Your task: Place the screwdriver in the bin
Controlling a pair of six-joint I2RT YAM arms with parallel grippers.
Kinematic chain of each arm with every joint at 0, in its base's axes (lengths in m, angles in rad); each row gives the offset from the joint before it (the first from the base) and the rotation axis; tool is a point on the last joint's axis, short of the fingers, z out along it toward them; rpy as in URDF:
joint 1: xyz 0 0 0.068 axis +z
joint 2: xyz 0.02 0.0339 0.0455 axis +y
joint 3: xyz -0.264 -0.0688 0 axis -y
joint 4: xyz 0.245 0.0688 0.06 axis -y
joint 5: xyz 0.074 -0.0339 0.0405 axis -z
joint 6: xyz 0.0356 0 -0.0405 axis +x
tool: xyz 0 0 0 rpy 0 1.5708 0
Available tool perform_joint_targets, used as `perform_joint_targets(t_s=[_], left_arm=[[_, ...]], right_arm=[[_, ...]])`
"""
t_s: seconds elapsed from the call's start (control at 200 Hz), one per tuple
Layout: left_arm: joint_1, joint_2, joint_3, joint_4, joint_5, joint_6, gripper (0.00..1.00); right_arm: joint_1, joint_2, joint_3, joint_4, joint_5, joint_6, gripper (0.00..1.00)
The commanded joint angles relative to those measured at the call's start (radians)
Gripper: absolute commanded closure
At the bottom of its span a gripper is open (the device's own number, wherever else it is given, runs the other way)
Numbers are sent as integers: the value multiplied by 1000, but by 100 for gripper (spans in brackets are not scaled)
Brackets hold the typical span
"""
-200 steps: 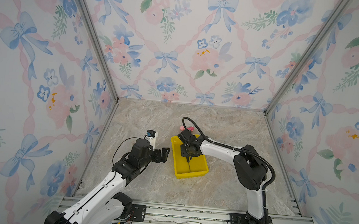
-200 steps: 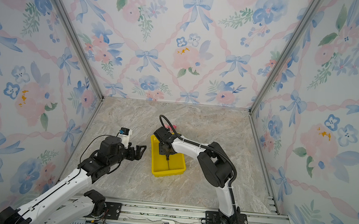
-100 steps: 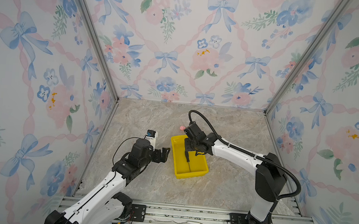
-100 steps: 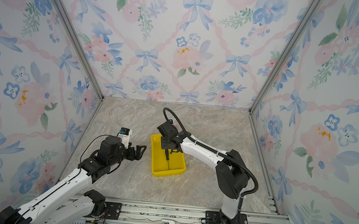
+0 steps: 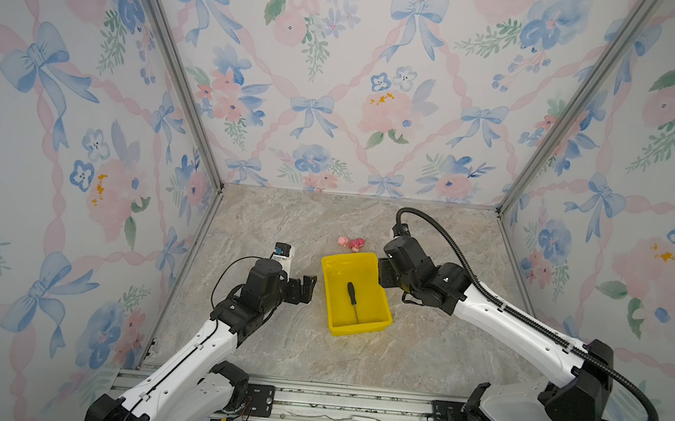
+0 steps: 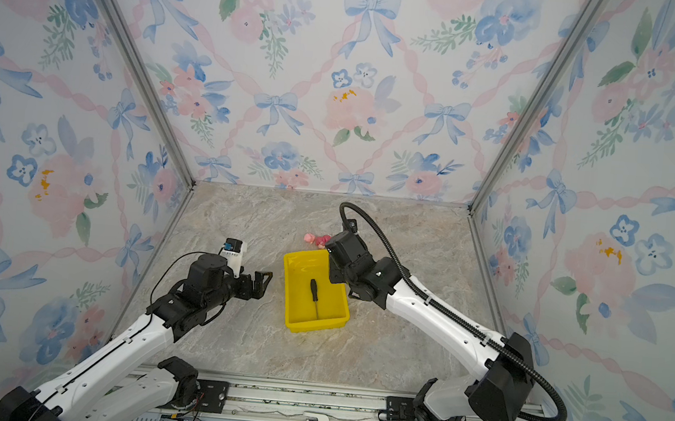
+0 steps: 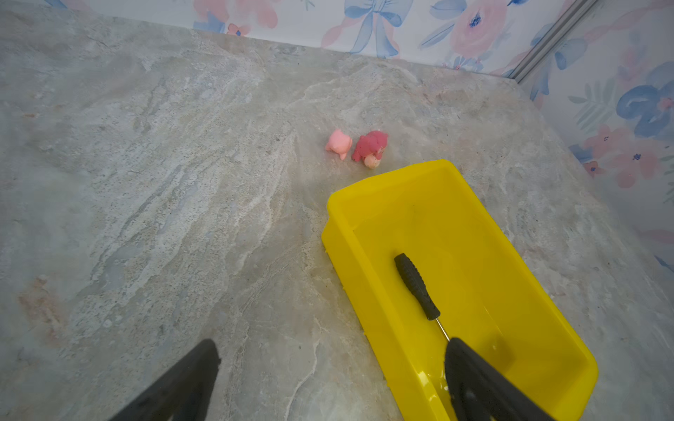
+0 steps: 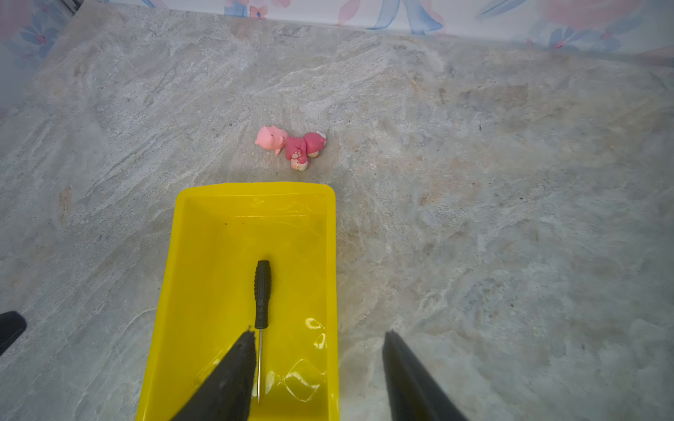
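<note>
The yellow bin [image 5: 374,294] [image 6: 334,303] stands mid-table. In it the screwdriver [image 5: 352,298] [image 6: 314,295] lies flat and free, black handle toward the back wall, thin shaft toward the front. My right gripper [image 8: 317,335] hangs open above the bin's right rim, one finger over the bin [image 8: 219,273] beside the shaft of the screwdriver [image 8: 262,291], the other over the table. It holds nothing. My left gripper [image 5: 307,286] [image 7: 332,346] is open and empty just left of the bin [image 7: 474,237], with the screwdriver [image 7: 417,288] in view.
Two small pink toy figures [image 5: 351,243] [image 6: 316,239] [image 7: 357,145] [image 8: 291,144] lie on the marble table just behind the bin. Floral walls close in the back and both sides. My right arm [image 5: 426,277] reaches in from the front right.
My right gripper has lifted out of the bin and drawn back to its right side, jaws widening. The screwdriver now lies free in the bin. The left arm has not moved.
</note>
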Motion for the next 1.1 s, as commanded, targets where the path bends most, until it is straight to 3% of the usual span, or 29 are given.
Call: perform_joint_targets(t_s=[0.0, 0.09, 0.285, 0.4, 0.625, 0.885, 0.99, 1.095], left_arm=[[9, 7, 30, -27, -28, 40, 2], [11, 4, 24, -30, -47, 44, 3], [18, -13, 25, -34, -95, 57, 3], [18, -20, 32, -51, -190, 52, 2], [24, -56, -24, -47, -391, 81, 3], [83, -8, -59, 38, -506, 201, 3], [140, 36, -80, 62, -506, 180, 3], [163, 30, -148, 157, -480, 237, 3]], right_arm=[[-46, -62, -47, -68, 44, -24, 41], [-78, -112, -75, -79, 44, -36, 38], [-142, -192, -126, -91, 51, -52, 18], [-174, -241, -161, -95, 68, -60, 2], [-274, -383, -262, -81, 106, -103, 3], [-603, -484, -476, -9, 40, -123, 3], [-668, -503, -575, 107, 75, -174, 3], [-739, -559, -717, 316, -48, -311, 3]])
